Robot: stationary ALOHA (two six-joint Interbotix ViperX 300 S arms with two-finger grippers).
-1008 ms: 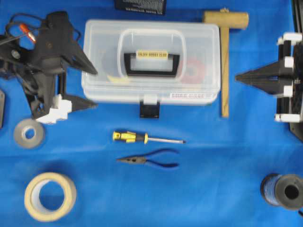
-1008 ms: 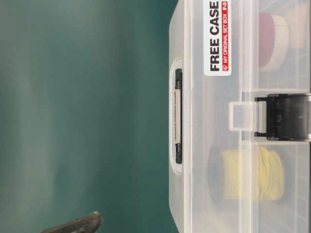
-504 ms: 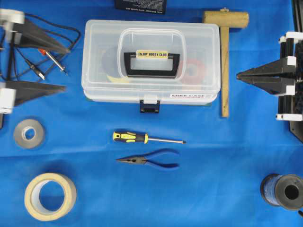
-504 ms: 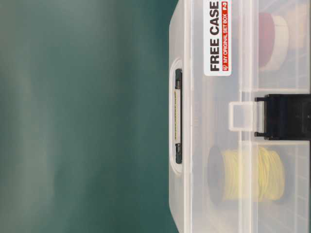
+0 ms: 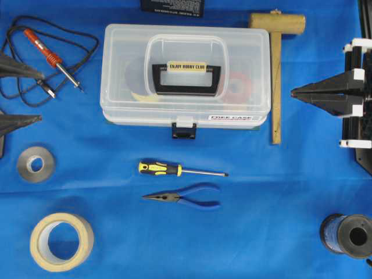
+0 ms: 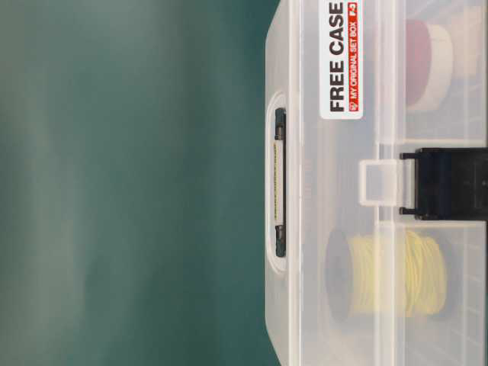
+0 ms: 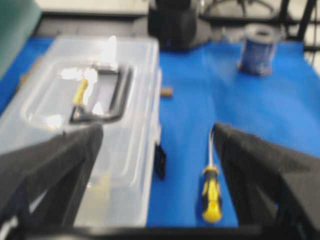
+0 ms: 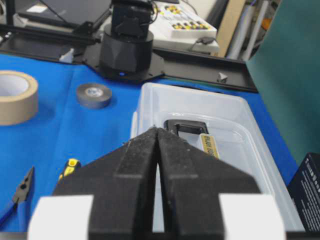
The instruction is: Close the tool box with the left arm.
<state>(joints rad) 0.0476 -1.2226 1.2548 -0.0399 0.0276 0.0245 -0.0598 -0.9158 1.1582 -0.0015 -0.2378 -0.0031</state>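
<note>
overhead: straight down | table-level: close, rotated sideways | wrists: face inward | shared: tool box [image 5: 185,75]

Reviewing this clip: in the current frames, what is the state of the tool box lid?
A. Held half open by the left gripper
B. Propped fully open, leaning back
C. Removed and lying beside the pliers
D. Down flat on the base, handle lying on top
D: the tool box lid sits flat on its base in the overhead view, and the left gripper is open at the frame's edge, apart from the box.
</note>
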